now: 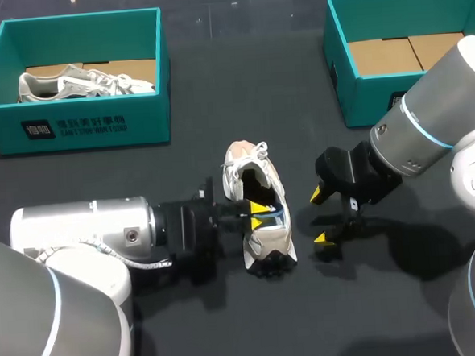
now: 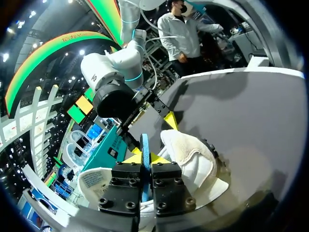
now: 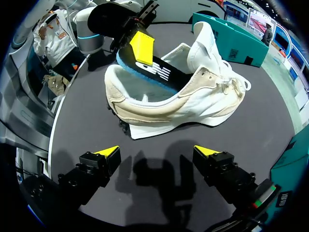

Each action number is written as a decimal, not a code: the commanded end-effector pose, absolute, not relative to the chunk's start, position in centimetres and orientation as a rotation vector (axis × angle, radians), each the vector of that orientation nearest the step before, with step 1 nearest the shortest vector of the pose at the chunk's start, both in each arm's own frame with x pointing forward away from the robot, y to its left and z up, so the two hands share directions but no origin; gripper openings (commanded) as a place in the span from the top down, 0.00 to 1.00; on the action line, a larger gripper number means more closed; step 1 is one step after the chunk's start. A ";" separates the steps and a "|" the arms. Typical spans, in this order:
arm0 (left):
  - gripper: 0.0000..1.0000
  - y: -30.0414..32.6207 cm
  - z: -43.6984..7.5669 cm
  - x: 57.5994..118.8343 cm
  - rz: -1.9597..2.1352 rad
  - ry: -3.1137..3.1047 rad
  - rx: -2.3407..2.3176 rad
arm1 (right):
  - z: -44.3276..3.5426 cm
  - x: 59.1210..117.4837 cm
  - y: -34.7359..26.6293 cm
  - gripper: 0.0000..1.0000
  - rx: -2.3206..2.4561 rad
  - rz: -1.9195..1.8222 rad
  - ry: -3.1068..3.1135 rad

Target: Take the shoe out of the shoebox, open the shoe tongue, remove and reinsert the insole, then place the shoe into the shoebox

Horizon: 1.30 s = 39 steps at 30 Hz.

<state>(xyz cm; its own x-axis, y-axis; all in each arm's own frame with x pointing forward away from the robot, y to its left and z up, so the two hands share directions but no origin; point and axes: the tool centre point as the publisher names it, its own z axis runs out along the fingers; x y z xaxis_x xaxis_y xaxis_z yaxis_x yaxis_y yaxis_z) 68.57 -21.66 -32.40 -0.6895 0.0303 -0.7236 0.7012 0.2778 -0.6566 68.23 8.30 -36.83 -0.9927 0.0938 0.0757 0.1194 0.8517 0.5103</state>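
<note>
A white shoe (image 1: 267,242) lies on the dark table between my two grippers, toe pointing to the far side. My left gripper (image 1: 259,207) is at the shoe's opening, shut on the edge of the insole (image 2: 145,145), a black sheet with a blue rim (image 3: 145,73) that slants partly out of the shoe (image 3: 193,104). In the left wrist view the two pads press the blue rim from both sides (image 2: 145,159). My right gripper (image 1: 319,216) stands open just right of the shoe, its fingers (image 3: 108,152) wide apart with nothing between them.
A teal shoebox (image 1: 81,123) at the back left holds another white shoe (image 1: 82,82). A second teal shoebox (image 1: 340,67) at the back right shows only its cardboard floor. Bare table (image 1: 231,332) lies in front of the shoe.
</note>
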 end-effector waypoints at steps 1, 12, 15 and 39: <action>1.00 -22.8 -34.0 70.5 -1.442 1.946 0.658 | -36.9 68.1 8.3 0.00 -0.172 -0.827 -2.978; 0.73 -22.0 -33.0 70.2 -1.475 1.969 0.617 | -36.9 68.1 8.3 0.00 -0.172 -0.827 -2.978; 0.70 -21.6 -32.1 69.4 -1.500 1.990 0.606 | -36.9 68.1 8.3 0.00 -0.172 -0.827 -2.978; 1.00 -23.0 -35.1 70.3 -1.325 2.099 0.664 | -36.9 68.1 8.3 0.00 -0.172 -0.827 -2.978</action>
<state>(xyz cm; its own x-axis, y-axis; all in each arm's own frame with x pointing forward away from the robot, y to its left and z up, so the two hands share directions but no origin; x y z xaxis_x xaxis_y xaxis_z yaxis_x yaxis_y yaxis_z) 69.61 -21.19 -34.00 -0.7217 0.1019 -0.6847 0.6713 0.3443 -0.6563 68.23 8.30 -36.83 -0.9927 0.0938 0.0757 0.1193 0.8517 0.5103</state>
